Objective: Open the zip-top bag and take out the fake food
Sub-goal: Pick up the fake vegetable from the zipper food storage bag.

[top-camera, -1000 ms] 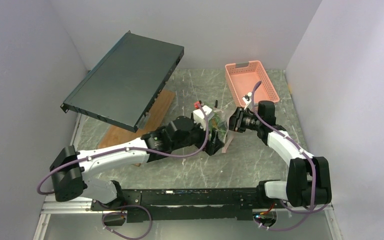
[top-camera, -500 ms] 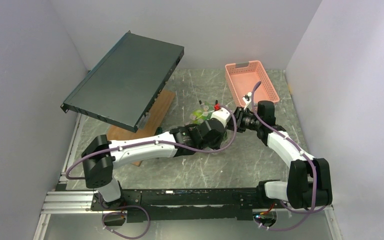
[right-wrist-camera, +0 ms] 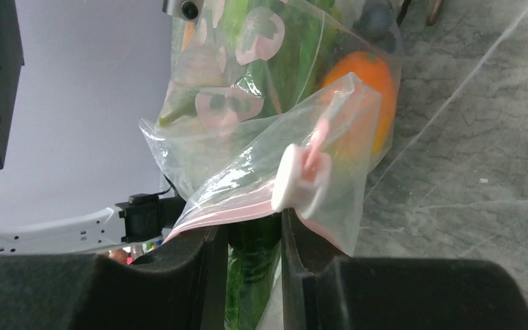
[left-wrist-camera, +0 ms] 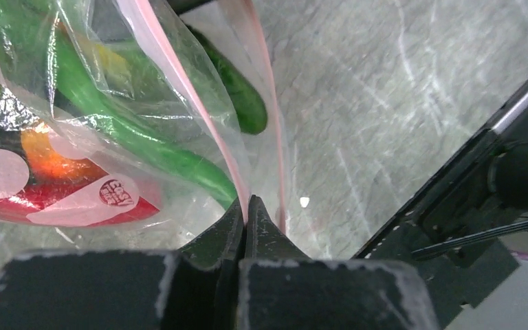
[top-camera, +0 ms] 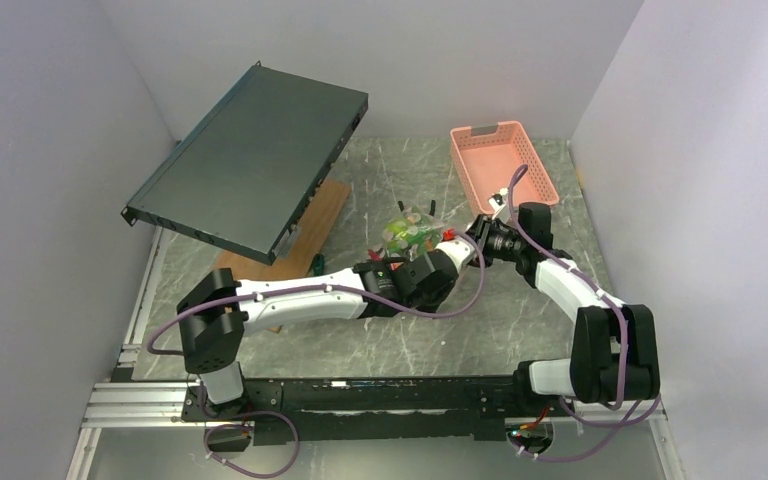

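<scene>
You have the clear crinkly zip-top bag (right-wrist-camera: 247,69) pinched once.
Left gripper (left-wrist-camera: 246,206) clamps its pink strip (left-wrist-camera: 182,89); right gripper (right-wrist-camera: 254,230) grasps a green piece at the mouth; green plastic food (left-wrist-camera: 199,175) shows blurred.

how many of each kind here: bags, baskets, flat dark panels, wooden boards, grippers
zip-top bag: 1
pink basket: 1
dark flat panel: 1
wooden board: 1
grippers: 2, the left gripper and the right gripper
total: 6
</scene>
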### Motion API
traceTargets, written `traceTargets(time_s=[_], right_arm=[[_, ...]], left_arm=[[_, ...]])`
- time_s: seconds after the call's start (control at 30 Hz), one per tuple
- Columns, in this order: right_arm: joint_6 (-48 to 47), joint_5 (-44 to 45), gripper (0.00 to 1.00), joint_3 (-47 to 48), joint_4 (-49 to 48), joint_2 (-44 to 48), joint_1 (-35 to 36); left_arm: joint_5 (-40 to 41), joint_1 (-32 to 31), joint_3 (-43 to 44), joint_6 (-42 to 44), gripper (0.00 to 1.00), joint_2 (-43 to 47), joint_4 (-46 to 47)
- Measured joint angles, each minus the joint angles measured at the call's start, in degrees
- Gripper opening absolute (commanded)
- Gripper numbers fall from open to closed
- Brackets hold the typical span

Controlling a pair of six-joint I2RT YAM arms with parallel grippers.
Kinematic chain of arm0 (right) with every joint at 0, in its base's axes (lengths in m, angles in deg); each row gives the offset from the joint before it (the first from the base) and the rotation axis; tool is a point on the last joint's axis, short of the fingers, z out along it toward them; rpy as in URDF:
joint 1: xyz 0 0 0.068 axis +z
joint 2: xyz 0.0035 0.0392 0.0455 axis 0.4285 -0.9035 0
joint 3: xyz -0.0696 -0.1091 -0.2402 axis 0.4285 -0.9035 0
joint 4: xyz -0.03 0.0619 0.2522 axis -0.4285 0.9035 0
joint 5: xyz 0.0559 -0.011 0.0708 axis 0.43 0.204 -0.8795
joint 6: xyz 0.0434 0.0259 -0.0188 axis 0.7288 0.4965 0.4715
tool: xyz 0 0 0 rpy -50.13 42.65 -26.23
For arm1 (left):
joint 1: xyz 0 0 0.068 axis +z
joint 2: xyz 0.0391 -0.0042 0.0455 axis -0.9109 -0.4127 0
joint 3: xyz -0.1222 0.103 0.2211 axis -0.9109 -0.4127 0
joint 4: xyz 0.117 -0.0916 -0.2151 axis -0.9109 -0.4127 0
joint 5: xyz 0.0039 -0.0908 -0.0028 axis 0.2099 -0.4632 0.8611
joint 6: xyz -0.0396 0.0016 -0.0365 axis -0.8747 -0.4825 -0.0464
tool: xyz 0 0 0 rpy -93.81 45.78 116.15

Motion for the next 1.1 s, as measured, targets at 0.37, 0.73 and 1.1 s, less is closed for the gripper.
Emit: traceTargets(time_s=[0.37,0.73,1.1], right_arm=[[-1.79,-3.21,0.0,0.81,4.07,0.02,-1.11],[-18.62,-5.66,0.0,10.49,23.1,0.2,-1.4],[-38.73,2.6,0.06,15.32,39.45,1.49,-0.92]], left_arm=[[6.8,-0.81,0.76,2.36,0.0,-1.55,-7.93],[14.43,-0.76,2.38,2.84,0.0,-1.53,-11.41],[14.45,-0.57,2.93,4.11,0.0,-1.53,-10.43]])
